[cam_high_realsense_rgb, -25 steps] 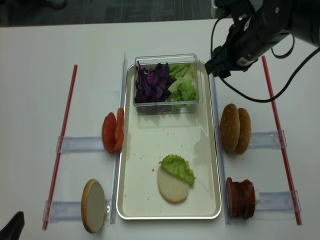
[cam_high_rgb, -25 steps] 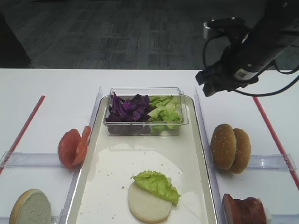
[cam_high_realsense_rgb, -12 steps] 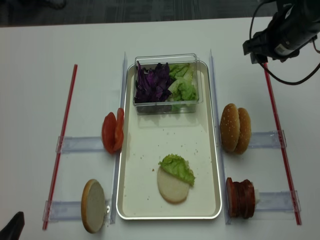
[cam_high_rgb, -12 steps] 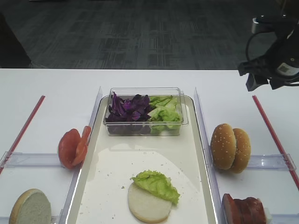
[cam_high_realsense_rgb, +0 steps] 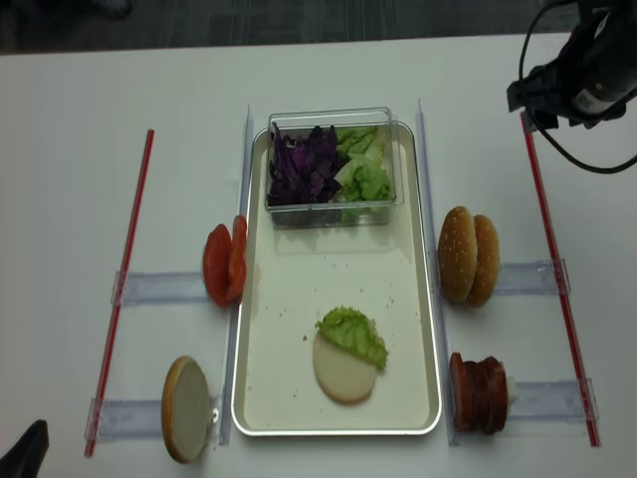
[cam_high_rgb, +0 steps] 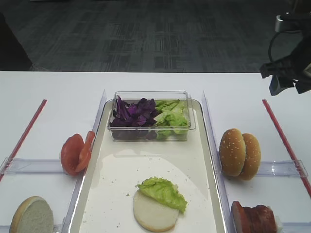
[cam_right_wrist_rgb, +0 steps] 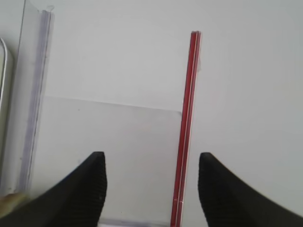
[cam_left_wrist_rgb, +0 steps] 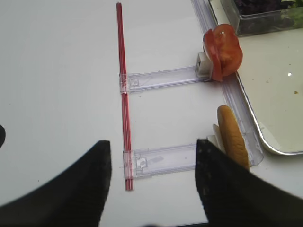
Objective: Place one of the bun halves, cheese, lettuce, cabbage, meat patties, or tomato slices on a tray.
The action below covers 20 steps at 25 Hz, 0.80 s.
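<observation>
in the first high view, the tray (cam_high_rgb: pixel 204 160) sits in the middle of the white table (cam_high_rgb: pixel 53 92). a flat bun half (cam_high_rgb: pixel 153 216) lies on the tray near the front, and a piece of lettuce (cam_high_rgb: pixel 163 192) rests on its top edge. at the back of the tray is a clear tub (cam_high_rgb: pixel 151 115) with purple cabbage (cam_high_rgb: pixel 133 112) on the left and more green leaves on the right. tomato slices (cam_high_rgb: pixel 76 153) stand on edge just left of the tray. a pale bun half (cam_high_rgb: pixel 32 216) leans at the front left. two sesame buns (cam_high_rgb: pixel 239 153) stand on edge to the right of the tray, and meat patties (cam_high_rgb: pixel 253 217) stand in front of them. the right gripper (cam_high_rgb: pixel 286 80) hangs up high over the far right, beside a red strip (cam_high_rgb: pixel 284 138).

in the right wrist view, the two black fingers (cam_right_wrist_rgb: pixel 75 198) are spread wide with nothing between them. under them are the white table, a clear holder and the red strip.

in the left wrist view, the left gripper (cam_left_wrist_rgb: pixel 151 189) has its fingers wide apart too, holding nothing. it hangs over the table left of the tray, near the tomato slices and the edge of the pale bun half.

in the second high view, the lettuce still lies on the flat bun half on the tray, and the right gripper is well away from it, over the far right corner.
</observation>
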Tool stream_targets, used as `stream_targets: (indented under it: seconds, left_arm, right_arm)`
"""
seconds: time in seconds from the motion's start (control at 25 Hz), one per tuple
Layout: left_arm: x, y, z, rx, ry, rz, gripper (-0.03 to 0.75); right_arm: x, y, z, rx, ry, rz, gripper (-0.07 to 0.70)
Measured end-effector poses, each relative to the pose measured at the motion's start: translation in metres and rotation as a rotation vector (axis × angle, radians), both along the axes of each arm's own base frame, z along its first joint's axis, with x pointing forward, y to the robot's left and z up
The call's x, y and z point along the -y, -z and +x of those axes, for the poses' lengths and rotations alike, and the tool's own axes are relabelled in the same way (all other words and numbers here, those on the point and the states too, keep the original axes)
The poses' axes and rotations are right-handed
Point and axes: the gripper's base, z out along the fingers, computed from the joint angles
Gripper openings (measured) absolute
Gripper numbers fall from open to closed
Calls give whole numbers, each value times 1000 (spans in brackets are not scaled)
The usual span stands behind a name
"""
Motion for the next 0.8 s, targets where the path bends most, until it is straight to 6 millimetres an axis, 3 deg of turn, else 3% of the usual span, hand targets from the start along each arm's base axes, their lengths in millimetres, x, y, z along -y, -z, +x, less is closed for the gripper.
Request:
stream_targets:
  seconds: [0.2, 0.4, 0.8]
  left_arm:
    - [0, 0, 0, 0, 0, 0, 366]
    - [0, 0, 0, 0, 0, 0, 366]
    - [0, 0, 0, 0, 0, 0, 366]
  right_arm:
    - [1, -14, -28, 27, -1, -4, 457]
    - [1, -29, -69, 63, -1, -4, 457]
    - [2, -33, -170, 91, -11, 0, 456]
